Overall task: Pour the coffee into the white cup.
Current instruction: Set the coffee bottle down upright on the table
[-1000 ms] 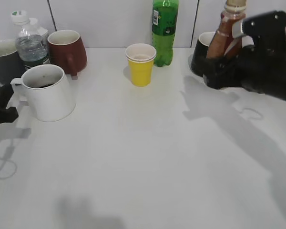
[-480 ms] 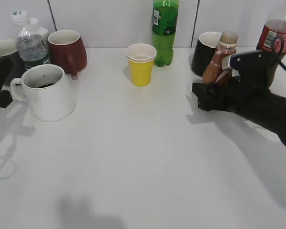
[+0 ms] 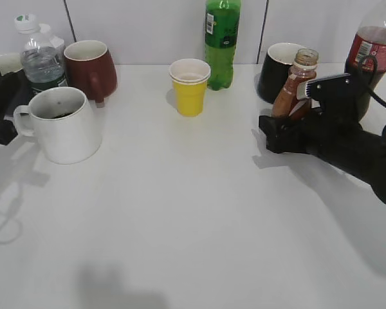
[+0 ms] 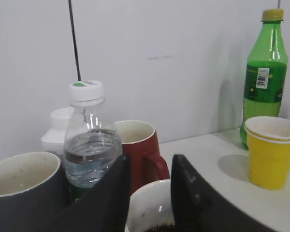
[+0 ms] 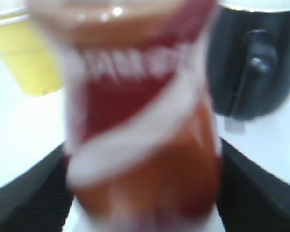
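Note:
The white cup (image 3: 64, 125) stands at the left of the table with dark liquid in it. It also shows low in the left wrist view (image 4: 152, 210). My left gripper (image 3: 5, 109) is open and empty just left of the cup's handle; its jaws (image 4: 150, 166) frame the cup's rim. The coffee bottle (image 3: 297, 82), brown with a red and white label, stands upright at the right with no cap on. My right gripper (image 3: 278, 130) is shut on its lower body. The bottle fills the right wrist view (image 5: 140, 121), blurred, between the jaws (image 5: 142, 198).
A red mug (image 3: 90, 67), a water bottle (image 3: 42, 59) and a grey mug (image 4: 19, 193) stand behind the white cup. A yellow paper cup (image 3: 190, 87) and a green bottle (image 3: 222, 38) stand at the back middle. A black mug (image 3: 278, 63) and a cola bottle (image 3: 373, 45) stand behind the coffee bottle.
My right gripper has brought the coffee bottle down from a raised, tilted hold to upright near the table. My left gripper has moved up and in toward the white cup's handle.

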Tool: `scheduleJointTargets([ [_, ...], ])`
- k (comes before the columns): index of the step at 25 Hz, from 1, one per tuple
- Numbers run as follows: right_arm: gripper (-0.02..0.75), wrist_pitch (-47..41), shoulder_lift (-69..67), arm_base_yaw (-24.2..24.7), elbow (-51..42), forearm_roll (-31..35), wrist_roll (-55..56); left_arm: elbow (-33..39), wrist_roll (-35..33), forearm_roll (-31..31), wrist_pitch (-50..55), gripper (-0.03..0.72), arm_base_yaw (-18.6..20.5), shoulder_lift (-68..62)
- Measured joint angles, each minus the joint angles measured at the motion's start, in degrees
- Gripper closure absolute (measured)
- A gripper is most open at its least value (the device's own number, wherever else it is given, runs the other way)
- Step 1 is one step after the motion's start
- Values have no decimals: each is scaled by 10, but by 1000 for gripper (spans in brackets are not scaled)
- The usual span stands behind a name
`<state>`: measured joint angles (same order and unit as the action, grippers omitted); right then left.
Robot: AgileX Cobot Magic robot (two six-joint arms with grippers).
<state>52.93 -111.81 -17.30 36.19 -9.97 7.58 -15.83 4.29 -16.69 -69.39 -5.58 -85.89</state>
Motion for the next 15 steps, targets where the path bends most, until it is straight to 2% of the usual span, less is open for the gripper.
scheduleJointTargets([
  [5, 111, -2, 22, 0, -13, 1, -1, 0, 8, -3, 17, 451, 0, 3],
  [8, 104, -2, 41, 0, -32, 1, -1, 0, 19, -3, 34, 449, 0, 6],
  [15, 104, -9, 87, 0, -86, 9, -1, 0, 105, -9, 114, 448, 0, 7],
])
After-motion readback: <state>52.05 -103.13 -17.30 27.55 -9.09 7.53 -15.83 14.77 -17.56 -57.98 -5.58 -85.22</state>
